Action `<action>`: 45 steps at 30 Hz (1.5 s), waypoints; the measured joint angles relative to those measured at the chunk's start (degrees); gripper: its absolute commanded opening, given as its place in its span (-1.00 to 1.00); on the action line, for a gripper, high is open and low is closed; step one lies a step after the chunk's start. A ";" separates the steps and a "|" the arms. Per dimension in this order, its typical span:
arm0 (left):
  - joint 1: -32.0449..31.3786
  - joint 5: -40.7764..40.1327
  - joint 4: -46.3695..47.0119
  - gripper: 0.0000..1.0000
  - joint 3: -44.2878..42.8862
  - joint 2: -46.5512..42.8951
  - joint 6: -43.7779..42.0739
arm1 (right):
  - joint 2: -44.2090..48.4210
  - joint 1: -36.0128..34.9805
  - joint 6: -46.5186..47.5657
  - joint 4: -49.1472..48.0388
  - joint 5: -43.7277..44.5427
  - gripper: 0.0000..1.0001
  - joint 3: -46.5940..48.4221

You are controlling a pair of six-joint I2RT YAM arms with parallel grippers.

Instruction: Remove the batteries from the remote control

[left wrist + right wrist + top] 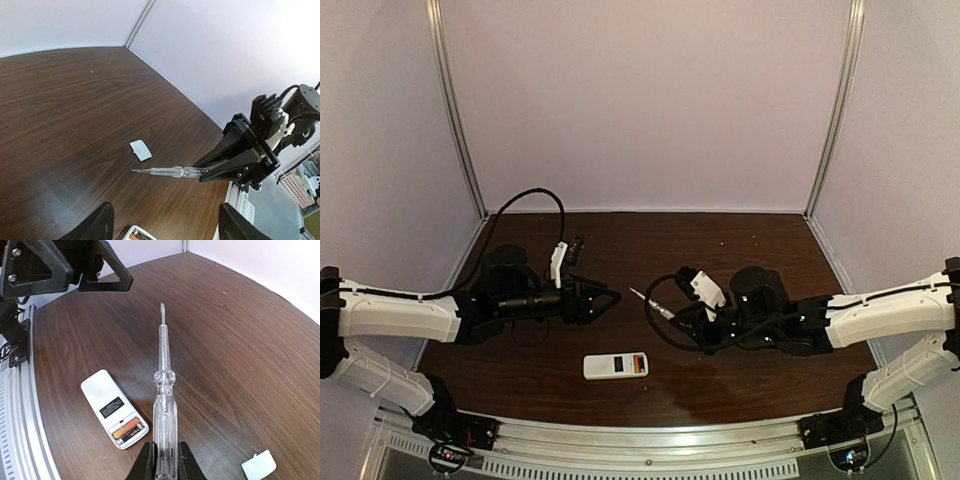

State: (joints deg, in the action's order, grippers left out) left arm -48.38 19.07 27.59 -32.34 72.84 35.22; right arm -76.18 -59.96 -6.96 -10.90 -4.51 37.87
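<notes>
The remote control [112, 410] lies face down at the table's [770, 250] near edge, centre, its open bay showing the batteries [127, 429], one of them orange. The right gripper [165, 460] is clamped on a clear-handled screwdriver [162, 365] whose tip points left. The left gripper [612, 298] hangs with its fingers spread wide, empty.

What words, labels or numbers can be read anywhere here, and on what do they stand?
None can be read.
Black label on the remote control's back: white print, too small to read.
Batteries in its open compartment: markings blurred.
Screwdriver: no print seen.
</notes>
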 measured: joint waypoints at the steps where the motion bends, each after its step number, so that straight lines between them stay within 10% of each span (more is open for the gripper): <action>1: 0.37 0.63 0.28 0.31 0.39 -0.13 0.46 | 0.24 -0.87 0.48 -0.02 0.85 -1.00 0.02; 45: 3.02 11.56 10.64 -0.85 2.69 3.67 9.38 | -3.34 -13.88 11.72 0.46 18.91 -1.00 5.79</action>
State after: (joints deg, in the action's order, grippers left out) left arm -45.36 30.63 38.24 -29.65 76.51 44.60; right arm -79.53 -73.84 4.75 -10.44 14.39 43.66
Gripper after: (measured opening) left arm 0.131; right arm 0.140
